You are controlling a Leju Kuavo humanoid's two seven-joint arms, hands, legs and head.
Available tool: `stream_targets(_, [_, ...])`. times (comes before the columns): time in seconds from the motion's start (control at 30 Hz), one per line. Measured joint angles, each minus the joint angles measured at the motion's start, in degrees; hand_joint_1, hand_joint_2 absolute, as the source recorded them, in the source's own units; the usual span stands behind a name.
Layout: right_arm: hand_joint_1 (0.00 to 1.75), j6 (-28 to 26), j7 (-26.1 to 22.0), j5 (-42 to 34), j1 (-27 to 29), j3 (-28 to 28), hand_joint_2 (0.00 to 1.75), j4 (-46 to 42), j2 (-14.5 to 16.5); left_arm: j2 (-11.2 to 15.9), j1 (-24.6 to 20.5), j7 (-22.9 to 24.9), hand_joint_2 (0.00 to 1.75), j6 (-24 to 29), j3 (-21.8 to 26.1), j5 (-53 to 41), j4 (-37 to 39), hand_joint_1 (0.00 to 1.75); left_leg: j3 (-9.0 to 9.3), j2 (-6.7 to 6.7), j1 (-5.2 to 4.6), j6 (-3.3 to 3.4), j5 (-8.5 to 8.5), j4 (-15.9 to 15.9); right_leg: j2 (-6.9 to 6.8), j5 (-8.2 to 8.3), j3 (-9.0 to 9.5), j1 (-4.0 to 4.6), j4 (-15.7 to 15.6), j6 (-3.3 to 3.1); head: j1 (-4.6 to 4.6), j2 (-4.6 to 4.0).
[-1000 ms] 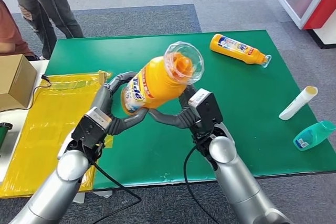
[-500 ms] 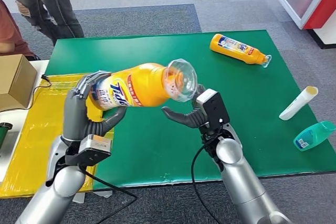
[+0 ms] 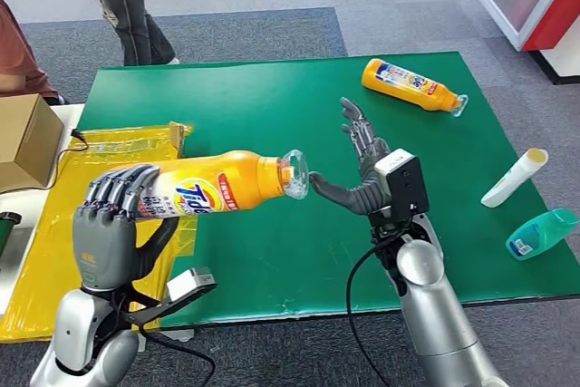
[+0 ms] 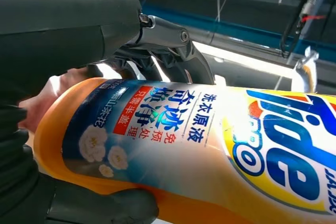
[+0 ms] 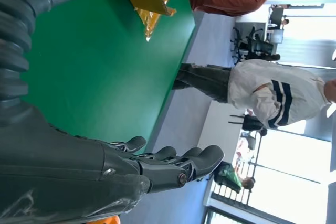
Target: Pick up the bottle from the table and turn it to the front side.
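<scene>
Bottle (image 3: 218,183) lay horizontal in the air in the head view, gripped at its base end by the left hand (image 3: 112,224), above the seam between the yellow sheet (image 3: 82,197) and the green table (image 3: 274,106). Its clear cap (image 3: 295,174) pointed toward the right hand (image 3: 362,169), which stood just beside the cap with fingers spread and nothing in it, thumb tip close to the cap, probably there to steady a turn. A second orange bottle (image 3: 413,85), a white tube (image 3: 514,178) and a teal bottle (image 3: 542,232) lay well apart on the table.

From the left wrist, the fingers (image 4: 118,205) wrapped the bottle with the printed label facing the camera, suggesting the front was nearly presented.

From the right wrist, the hand's fingers (image 5: 178,163) were extended and empty above the green table, with people standing farther off.
</scene>
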Motion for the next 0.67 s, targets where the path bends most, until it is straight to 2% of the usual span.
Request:
stream_targets(0.1, [0.0,0.3,0.4,0.1,0.5,-0.6,1.75,-1.6,-0.2,0.5,3.3,2.0,1.75,-0.5,1.5,-4.4,0.0,1.75,0.0,0.01,0.0,0.0,-0.01,0.0,0.0,-0.02,-0.02,0.0,0.0,0.0,-0.01,0.0])
stream_targets(0.37, [0.0,0.8,1.0,0.5,1.7,-1.6,1.75,-5.1,-0.8,1.3,10.0,4.5,1.75,-3.0,4.4,-7.4,1.6,1.75,0.0,0.01,0.01,-0.01,-0.04,0.0,0.0,-0.06,-0.01,0.01,0.0,0.0,0.0,0.0])
stream_targets(0.67, [0.0,1.0,1.1,0.6,1.7,-1.8,1.75,-6.4,-1.0,1.8,11.1,5.3,1.75,-3.9,6.8,-8.4,3.7,1.75,0.0,0.0,0.01,-0.01,-0.01,0.0,0.0,-0.05,0.01,0.0,0.0,0.01,-0.01,0.0])
